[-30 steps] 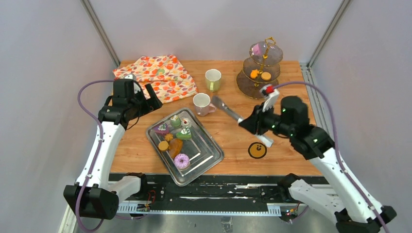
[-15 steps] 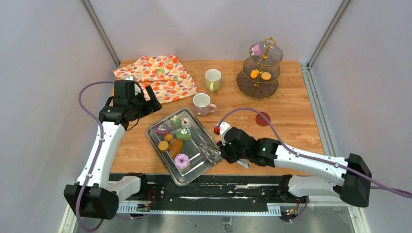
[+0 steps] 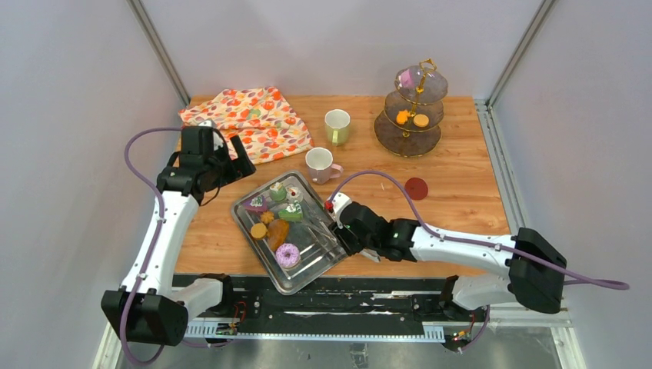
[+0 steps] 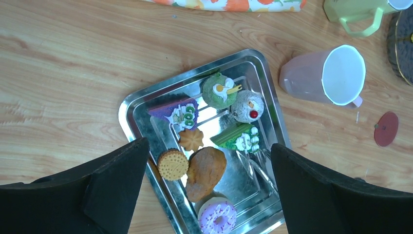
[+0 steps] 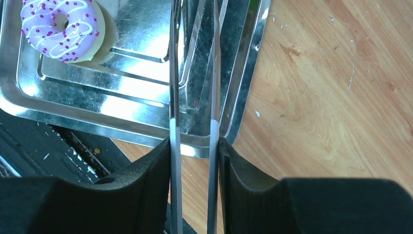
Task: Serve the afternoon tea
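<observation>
A steel tray [image 3: 332, 260] holds the pastries: pink-iced donut [image 3: 287, 254], brown cake [image 3: 278, 233], orange cookies [image 3: 259, 231], purple cake [image 3: 256, 203] and green cakes [image 3: 290, 213]. They also show in the left wrist view, the donut [image 4: 217, 217] nearest. My right gripper [image 3: 344, 231] is shut on metal tongs [image 5: 195, 73], whose tips reach over the tray's right part near the green slice [image 4: 238, 137]. My left gripper [image 3: 236, 157] is open and empty, high above the tray's far left. The pink mug [image 3: 320, 164] and pale-green mug [image 3: 337, 126] stand beyond the tray.
An orange floral cloth [image 3: 250, 121] lies at the back left. A three-tier stand [image 3: 411, 108] at the back right carries two orange pastries and a pink one. A dark red disc [image 3: 416, 188] lies on the wood to the right.
My right arm swung from the right side down and left, bringing the tongs over the tray, then slid a little further left. The left arm has not moved.
</observation>
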Controlling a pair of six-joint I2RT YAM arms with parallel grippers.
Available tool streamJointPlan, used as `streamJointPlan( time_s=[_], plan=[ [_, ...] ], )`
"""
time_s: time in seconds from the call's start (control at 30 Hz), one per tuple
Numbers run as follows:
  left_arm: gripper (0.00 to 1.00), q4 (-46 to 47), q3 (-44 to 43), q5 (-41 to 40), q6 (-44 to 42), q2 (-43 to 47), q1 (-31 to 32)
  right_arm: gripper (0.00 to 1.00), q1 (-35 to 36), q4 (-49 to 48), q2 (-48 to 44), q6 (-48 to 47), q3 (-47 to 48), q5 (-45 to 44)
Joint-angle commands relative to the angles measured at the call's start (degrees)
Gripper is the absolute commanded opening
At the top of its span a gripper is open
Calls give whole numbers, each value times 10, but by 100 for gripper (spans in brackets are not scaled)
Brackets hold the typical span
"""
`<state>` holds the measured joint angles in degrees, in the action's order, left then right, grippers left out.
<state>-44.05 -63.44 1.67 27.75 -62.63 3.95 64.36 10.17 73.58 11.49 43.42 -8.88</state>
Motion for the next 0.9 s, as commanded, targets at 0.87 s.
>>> streamJointPlan(
  time_s=[0.87],
  plan=[
    [100, 0, -20, 2, -5, -8, 2, 1, 23, 32, -33, -4, 35, -56]
  ],
)
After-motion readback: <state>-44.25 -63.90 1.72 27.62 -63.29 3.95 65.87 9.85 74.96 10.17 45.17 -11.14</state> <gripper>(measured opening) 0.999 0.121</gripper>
